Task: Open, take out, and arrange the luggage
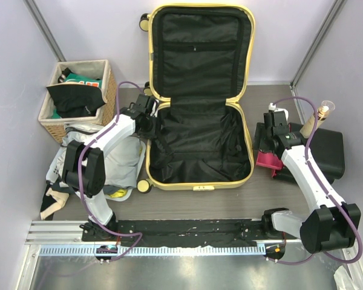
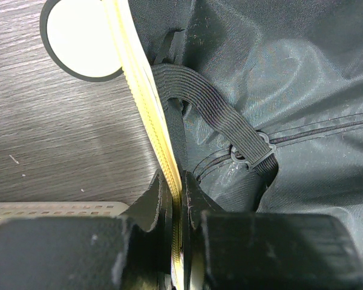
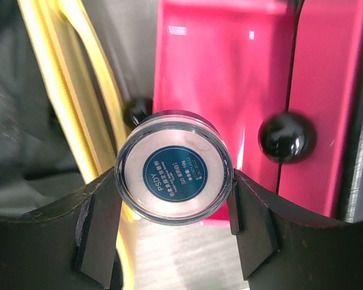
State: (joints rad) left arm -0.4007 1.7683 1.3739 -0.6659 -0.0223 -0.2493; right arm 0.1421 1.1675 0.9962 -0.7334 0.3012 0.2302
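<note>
Luggage (image 1: 196, 145): pale-yellow hard shell with rounded corners, lying open in the middle of the table (image 1: 278, 96); the lid stands up against the back wall, and both halves are lined in crinkled black fabric.
Rim: a ribbed yellow zipper band runs round each half.
Left hand (image 2: 180, 199): pressed together on the luggage's left rim – the yellow band is pinched between its black fingers.
Strap (image 2: 212, 109): flat ribbed black elastic, arching from the rim down to a plastic clip on the lining.
Caster wheel (image 2: 81, 39): cream disc with a black tyre, just outside the rim on grey wood-grain.
Right hand (image 3: 174, 199): fingers pinch a round jar (image 3: 173, 168) from both sides – clear glossy wall, pale lid, dark blue circular label.
Magenta case (image 3: 230, 72): smooth and shiny with black round knobs, below the jar, just beside the luggage's right edge.
Wicker basket (image 1: 54, 128): woven, cloth-lined, far left, holding dark and green fabric.
</note>
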